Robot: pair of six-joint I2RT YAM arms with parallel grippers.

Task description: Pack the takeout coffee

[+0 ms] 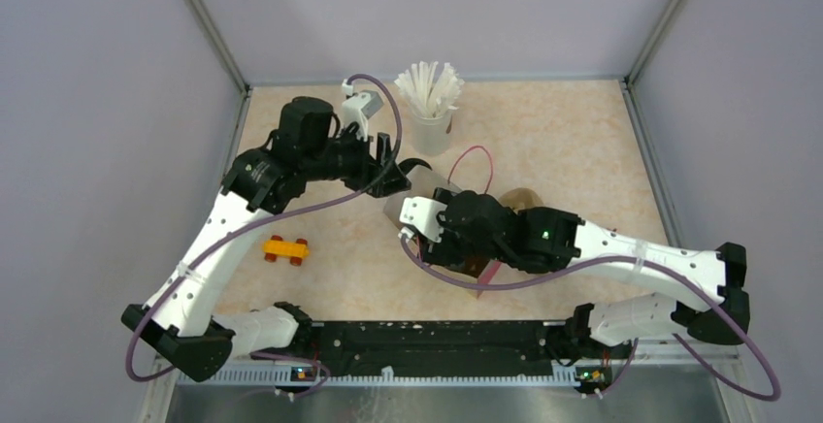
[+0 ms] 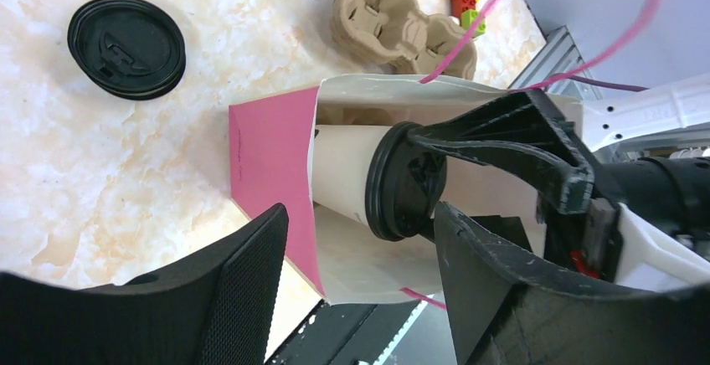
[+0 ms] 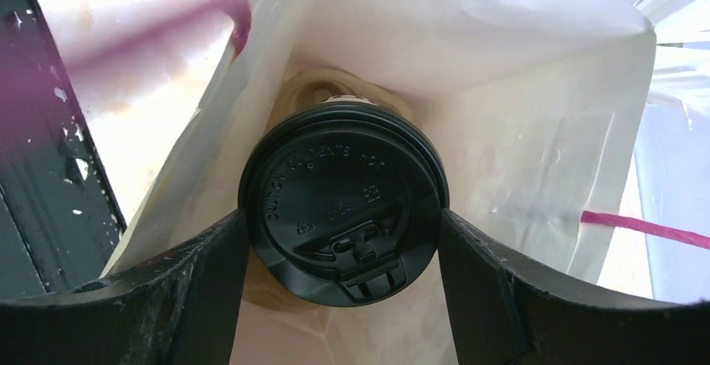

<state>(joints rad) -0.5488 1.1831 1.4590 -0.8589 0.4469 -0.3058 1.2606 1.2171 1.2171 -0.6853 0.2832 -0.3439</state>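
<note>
Right gripper (image 3: 343, 223) clamped the coffee (image 3: 339, 185) inside the bag (image 3: 502, 72); left gripper (image 2: 360, 212) gaped, holding nothing, so the unsupported bag might tip on release.

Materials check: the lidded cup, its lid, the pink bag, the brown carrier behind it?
The coffee cup looks like white paper with a matte wall. The lid is black plastic, going by its slight sheen and embossed lettering. The bag is paper, pink outside and white inside, with sharp creases. The carrier is likely moulded pulp: brown, rough and dull.
</note>
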